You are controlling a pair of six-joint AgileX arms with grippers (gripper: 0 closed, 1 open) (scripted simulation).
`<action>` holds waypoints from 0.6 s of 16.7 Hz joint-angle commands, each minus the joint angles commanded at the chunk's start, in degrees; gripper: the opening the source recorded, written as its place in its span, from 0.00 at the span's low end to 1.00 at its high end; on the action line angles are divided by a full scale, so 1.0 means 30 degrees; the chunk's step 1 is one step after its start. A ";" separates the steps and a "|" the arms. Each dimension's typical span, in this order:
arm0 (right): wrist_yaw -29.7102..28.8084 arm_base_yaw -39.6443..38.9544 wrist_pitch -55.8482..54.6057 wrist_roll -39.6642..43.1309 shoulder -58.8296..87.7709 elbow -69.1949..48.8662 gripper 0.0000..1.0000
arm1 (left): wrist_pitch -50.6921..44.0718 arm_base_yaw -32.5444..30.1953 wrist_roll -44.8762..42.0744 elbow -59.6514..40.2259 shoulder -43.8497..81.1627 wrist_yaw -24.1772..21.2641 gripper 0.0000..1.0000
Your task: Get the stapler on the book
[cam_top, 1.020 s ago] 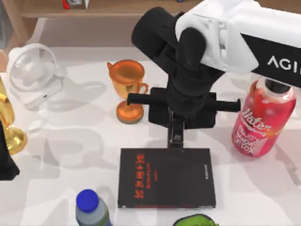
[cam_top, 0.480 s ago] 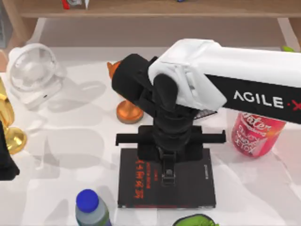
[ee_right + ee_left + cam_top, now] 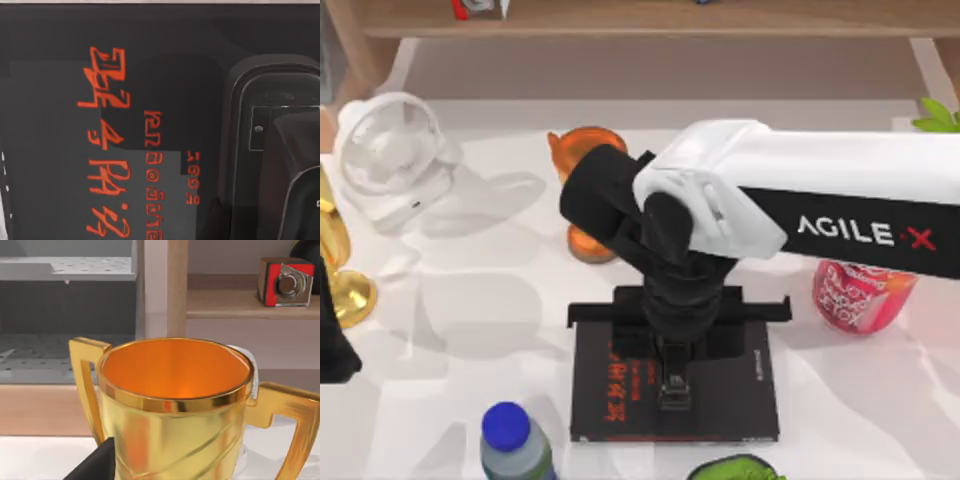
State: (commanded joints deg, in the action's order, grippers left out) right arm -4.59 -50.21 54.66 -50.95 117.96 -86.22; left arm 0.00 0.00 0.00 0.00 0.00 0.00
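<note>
My right arm reaches in from the right of the top view, its gripper (image 3: 672,385) hanging over the middle of the book (image 3: 740,400), which lies flat near the front edge of the white surface (image 3: 470,330). In the right wrist view the book's black cover (image 3: 60,150) with its red lettering sits close below, and a dark rounded shape, which I take to be the stapler (image 3: 272,130), sits at the gripper against that cover. I cannot tell from these pictures how wide the fingers stand or whether they have hold of it, nor whether it touches the book. Behind the arm stands an orange trophy cup (image 3: 582,150), and a red bottle (image 3: 860,295) stands to the right of the book. A blue-capped bottle (image 3: 510,435) is at the front left, a white fan (image 3: 390,150) at the back left. My left arm is parked at the left edge, its wrist view facing a gold trophy (image 3: 175,405).
</note>
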 joint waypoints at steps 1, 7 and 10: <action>0.0000 0.0001 -0.0011 0.0002 0.0000 0.0009 0.00 | 0.0000 0.0000 0.0000 0.0000 0.0000 0.0000 1.00; 0.0000 0.0001 -0.0011 0.0002 0.0000 0.0009 0.30 | 0.0000 0.0000 0.0000 0.0000 0.0000 0.0000 1.00; 0.0000 0.0001 -0.0011 0.0002 0.0000 0.0009 0.53 | 0.0000 0.0000 0.0000 0.0000 0.0000 0.0000 1.00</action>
State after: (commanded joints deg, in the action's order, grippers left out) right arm -4.59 -50.21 54.63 -50.94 117.96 -86.20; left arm 0.00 0.00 0.00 0.00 0.00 0.00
